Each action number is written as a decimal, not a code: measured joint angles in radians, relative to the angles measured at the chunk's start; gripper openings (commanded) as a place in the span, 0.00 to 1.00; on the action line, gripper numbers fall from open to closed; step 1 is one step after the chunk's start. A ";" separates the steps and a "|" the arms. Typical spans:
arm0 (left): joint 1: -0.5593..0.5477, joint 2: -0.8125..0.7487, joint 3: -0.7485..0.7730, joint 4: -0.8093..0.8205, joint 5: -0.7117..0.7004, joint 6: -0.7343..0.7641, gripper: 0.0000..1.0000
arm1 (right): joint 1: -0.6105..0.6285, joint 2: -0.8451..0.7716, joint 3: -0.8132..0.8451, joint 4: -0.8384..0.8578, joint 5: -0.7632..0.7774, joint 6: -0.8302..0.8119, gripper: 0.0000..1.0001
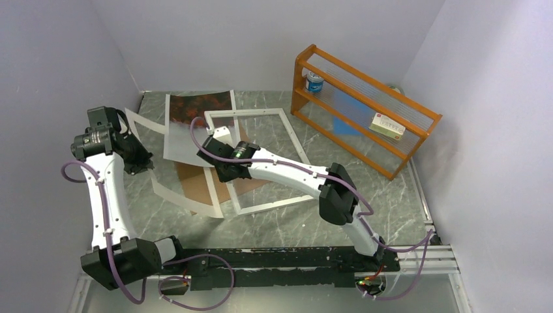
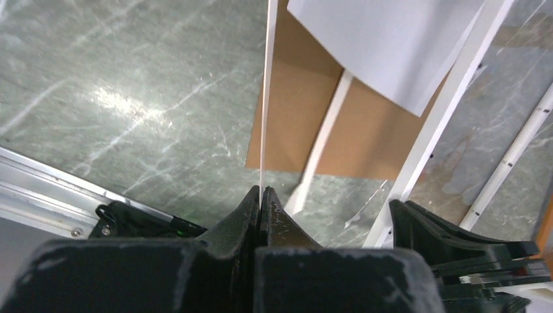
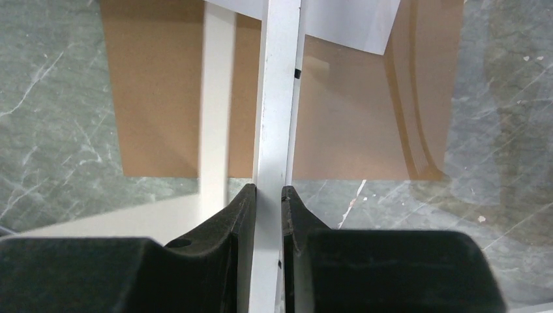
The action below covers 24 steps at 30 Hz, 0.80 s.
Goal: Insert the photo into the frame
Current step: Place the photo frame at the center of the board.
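Observation:
The photo [image 1: 195,124] lies at the back left, red foliage end away from me, pale end [image 2: 391,45] over the brown backing board [image 1: 195,179]. The white frame [image 1: 306,160] lies tilted at the centre, its left border overlapping the photo and board. My right gripper [image 1: 218,138] is shut on that left border [image 3: 280,98], which runs straight out between its fingers [image 3: 267,189]. My left gripper [image 1: 145,163] is shut on a thin white mat with an open middle and holds it edge-on in the left wrist view [image 2: 266,98].
An orange wooden rack [image 1: 365,107] stands at the back right with a blue-white tin [image 1: 315,83] and a small box [image 1: 389,125] on it. Grey walls close in left, back and right. A metal rail [image 1: 417,257] runs along the near edge.

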<state>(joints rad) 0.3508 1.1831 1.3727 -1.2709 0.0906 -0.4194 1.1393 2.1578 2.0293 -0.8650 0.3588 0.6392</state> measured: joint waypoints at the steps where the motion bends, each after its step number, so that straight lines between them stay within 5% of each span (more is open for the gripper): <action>1: 0.000 0.005 0.020 -0.002 -0.008 0.001 0.02 | -0.002 0.000 0.000 -0.002 0.000 0.001 0.09; 16: -0.003 0.103 0.407 -0.119 -0.378 0.007 0.02 | -0.017 0.068 -0.041 0.070 -0.078 -0.011 0.10; 24: -0.008 0.236 0.637 -0.077 -0.226 0.035 0.03 | -0.024 0.132 -0.068 0.117 -0.146 -0.018 0.32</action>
<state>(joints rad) 0.3428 1.4193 2.0102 -1.3476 -0.1352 -0.3840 1.1152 2.2902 1.9617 -0.7483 0.2123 0.6209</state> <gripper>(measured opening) 0.033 0.224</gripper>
